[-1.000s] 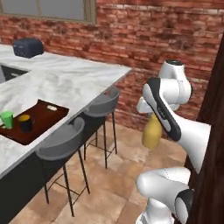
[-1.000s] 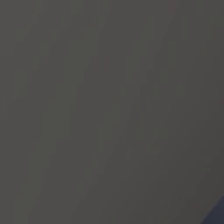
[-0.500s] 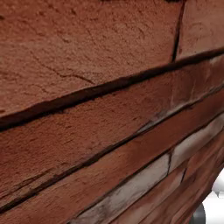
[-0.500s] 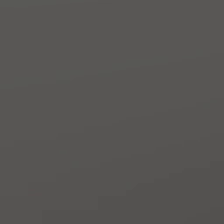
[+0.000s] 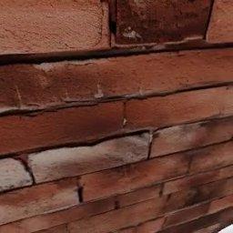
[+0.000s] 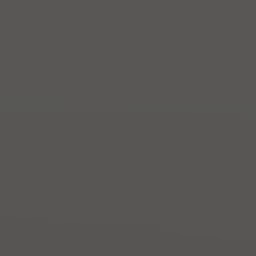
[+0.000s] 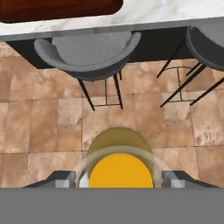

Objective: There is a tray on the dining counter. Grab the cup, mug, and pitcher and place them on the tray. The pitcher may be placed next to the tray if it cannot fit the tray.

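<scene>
Between the fingertips, gripper [image 7: 120,183] grips the pitcher [image 7: 120,164] above floor, short of the dining counter [image 7: 166,15]. Base has swung: left base view went from counter to brick wall [image 5: 113,118]. Tray [image 7: 61,8] edge lies ahead; carry continues.

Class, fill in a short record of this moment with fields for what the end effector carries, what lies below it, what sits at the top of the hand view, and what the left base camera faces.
Held item: yellow-orange clear bottle-shaped pitcher, seen from above between the end effector fingers
End effector state: closed on the pitcher
Below: brown tiled floor, two grey bar stools
Top of hand view: white marble dining counter edge with a corner of the dark reddish-brown wooden tray
Left base camera: red brick wall, close up
</scene>
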